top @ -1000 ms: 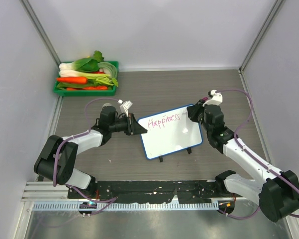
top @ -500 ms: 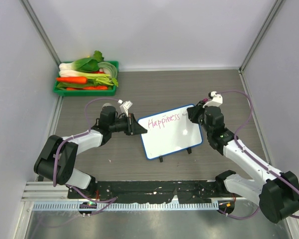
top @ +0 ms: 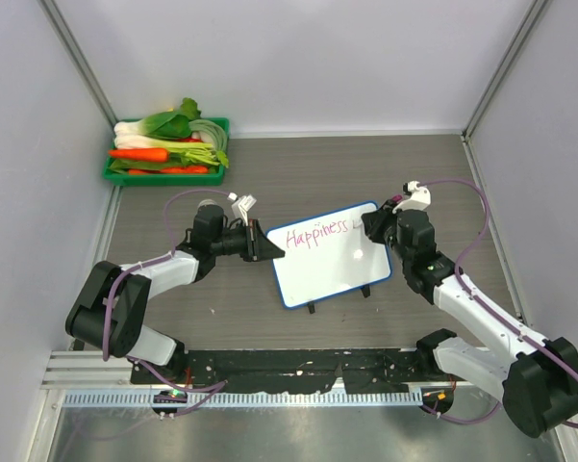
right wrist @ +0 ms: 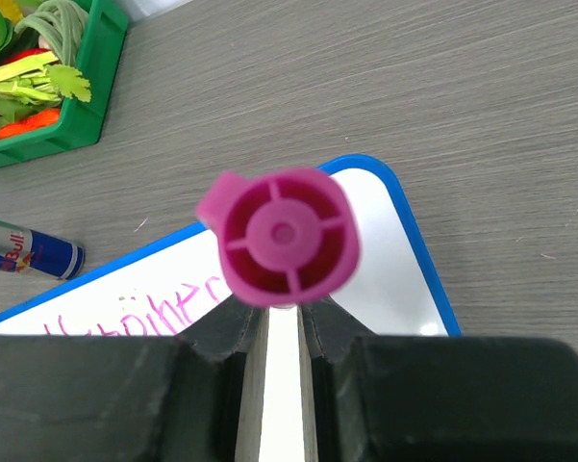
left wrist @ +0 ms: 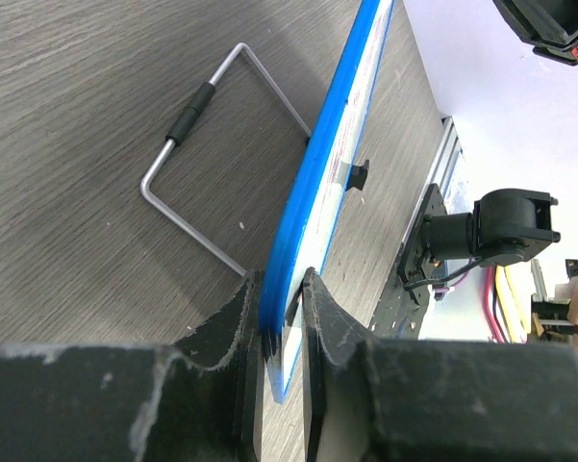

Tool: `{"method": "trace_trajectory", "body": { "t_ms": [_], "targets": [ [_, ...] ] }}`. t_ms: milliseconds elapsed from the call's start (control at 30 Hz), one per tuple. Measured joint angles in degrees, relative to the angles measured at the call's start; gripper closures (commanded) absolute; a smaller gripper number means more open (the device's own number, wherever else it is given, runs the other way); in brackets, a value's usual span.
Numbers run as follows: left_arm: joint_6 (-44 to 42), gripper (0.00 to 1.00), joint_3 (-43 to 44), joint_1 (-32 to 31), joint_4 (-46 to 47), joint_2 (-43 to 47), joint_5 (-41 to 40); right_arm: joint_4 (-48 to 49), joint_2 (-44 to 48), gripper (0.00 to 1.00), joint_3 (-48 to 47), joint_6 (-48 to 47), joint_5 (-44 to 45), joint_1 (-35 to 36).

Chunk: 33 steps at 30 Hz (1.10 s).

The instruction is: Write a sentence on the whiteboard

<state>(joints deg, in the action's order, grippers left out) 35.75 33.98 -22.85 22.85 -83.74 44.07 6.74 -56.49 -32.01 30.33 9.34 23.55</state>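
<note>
The whiteboard (top: 329,267) stands tilted on the table, blue-rimmed. The sentence (top: 317,234) is one pink line reading "Happiness" along its top; no second line shows. My left gripper (top: 269,245) is shut on the board's left edge, the blue rim (left wrist: 332,164) pinched between its fingers (left wrist: 281,300). My right gripper (top: 375,229) is at the board's upper right corner, shut on a marker pen (right wrist: 287,236) whose pink end faces the camera. The pen tip is hidden. The board (right wrist: 394,252) and the writing (right wrist: 144,313) show below it.
A green tray of vegetables (top: 170,154) sits at the back left, also in the right wrist view (right wrist: 72,125). A Red Bull can (right wrist: 29,252) lies left of the board. A bent wire stand (left wrist: 202,96) lies on the table behind the board.
My right gripper with the pen has shifted slightly right and toward the near edge along the board's right side. The left gripper and board have not moved.
</note>
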Motion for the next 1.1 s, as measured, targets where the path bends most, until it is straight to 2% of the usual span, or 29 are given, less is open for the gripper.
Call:
{"method": "trace_trajectory", "body": {
  "t_ms": [533, 1100],
  "targets": [
    [0.0, 1.0, 0.0, 0.0, 0.0, 0.0, 0.1, -0.6, 1.4, 0.99, -2.3, 0.2, -0.9, 0.0],
    [0.0, 1.0, 0.0, 0.0, 0.0, 0.0, 0.1, 2.2, -4.5, 0.99, -4.4, 0.5, 1.3, 0.0]
  ]
}}
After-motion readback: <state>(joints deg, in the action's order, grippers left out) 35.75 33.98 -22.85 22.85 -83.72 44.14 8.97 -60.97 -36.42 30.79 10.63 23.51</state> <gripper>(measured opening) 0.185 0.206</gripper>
